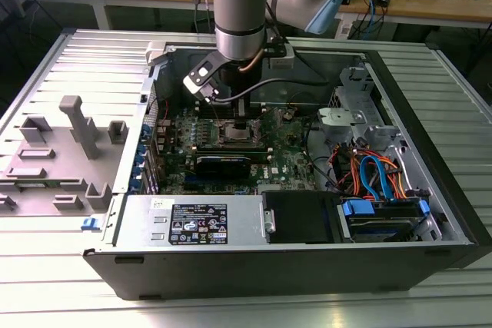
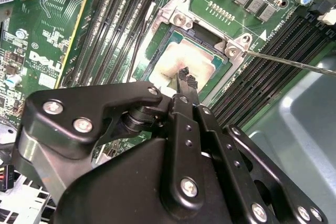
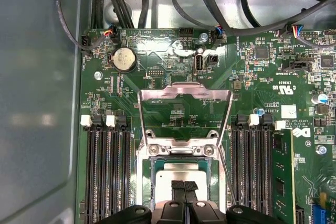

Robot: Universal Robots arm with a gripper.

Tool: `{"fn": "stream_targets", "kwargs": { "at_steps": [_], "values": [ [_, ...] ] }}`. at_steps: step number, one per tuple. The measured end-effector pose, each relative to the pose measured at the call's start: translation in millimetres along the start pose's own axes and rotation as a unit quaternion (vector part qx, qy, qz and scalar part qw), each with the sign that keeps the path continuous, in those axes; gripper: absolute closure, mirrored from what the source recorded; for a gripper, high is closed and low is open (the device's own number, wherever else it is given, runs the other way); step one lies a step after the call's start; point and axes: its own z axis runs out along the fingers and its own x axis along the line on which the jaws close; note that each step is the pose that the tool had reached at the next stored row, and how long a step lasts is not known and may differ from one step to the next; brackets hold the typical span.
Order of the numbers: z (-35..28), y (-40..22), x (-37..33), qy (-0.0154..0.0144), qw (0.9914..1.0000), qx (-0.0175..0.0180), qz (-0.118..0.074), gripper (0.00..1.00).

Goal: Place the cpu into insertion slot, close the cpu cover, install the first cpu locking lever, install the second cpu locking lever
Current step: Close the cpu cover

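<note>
Gripper point(image 3: 184, 186): fingertips pressed together with nothing between them, right over the cpu; whether they touch it cannot be told.
Cpu point(image 3: 181, 172): lying flat in the insertion slot point(image 3: 144, 177), silver top up.
Cpu cover point(image 3: 185, 93): swung open, clear of the cpu.
Memory slots point(image 3: 107, 166): long black rows flanking the slot on both sides.
Computer case point(image 1: 430, 190): lying open, circuit board toward the exterior view's left.

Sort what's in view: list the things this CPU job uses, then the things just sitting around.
Job in hand:
cpu, lying in the insertion slot
cpu cover, raised
locking lever
gripper, over the cpu

Just lying about:
coin cell battery
memory slots
graphics card
power supply
drive cables
</note>
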Motion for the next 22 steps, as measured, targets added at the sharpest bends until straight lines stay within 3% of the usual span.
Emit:
{"fn": "stream_targets", "kwargs": {
  "at_steps": [5, 9, 16, 22],
  "values": [
    [-1.2, 0.2, 0.0, 0.0, 1.0, 0.0001, 0.0, 0.89],
    [-7.0, 0.5, 0.0, 0.0001, 1.0, 0.0, 0.0, 0.89],
    [-30.5, 1.4, -0.2, -0.0001, 1.0, -0.0003, 0.0, 0.89],
    [-43.0, 2.1, -0.2, 0.0, 1.0, -0.0004, 0.0, 0.89]
  ]
}}
